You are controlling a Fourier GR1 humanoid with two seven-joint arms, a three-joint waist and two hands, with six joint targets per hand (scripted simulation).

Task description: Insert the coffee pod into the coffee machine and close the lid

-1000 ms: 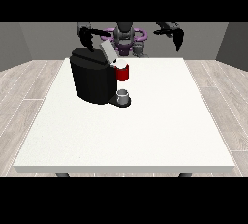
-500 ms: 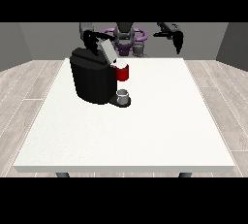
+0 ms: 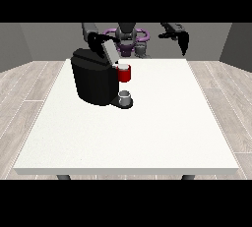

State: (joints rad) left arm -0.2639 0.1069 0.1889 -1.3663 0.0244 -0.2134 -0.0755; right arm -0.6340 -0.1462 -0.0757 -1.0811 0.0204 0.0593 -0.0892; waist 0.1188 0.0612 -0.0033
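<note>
near the worktop's [image 3: 162, 123] far left corner stands the coffee machine [image 3: 93, 81], lid [image 3: 109, 52] tilted up. the hand at the view's left [image 3: 96, 40] touches the lid; the other hand [image 3: 183, 42] hangs apart. i cannot tell the state of the fingers or where the coffee pod is.

A bare test room, more lab than home — plain grey walls [image 3: 29, 42] meet a floor [image 3: 24, 93] of pale wood-look planks, with no cupboards or furniture along them. One large white table [image 3: 147, 137] fills the middle, and a humanoid robot [image 3: 127, 37] stands behind it. The only household touch is a black coffee machine [image 3: 93, 81] on the table — a single appliance.
</note>
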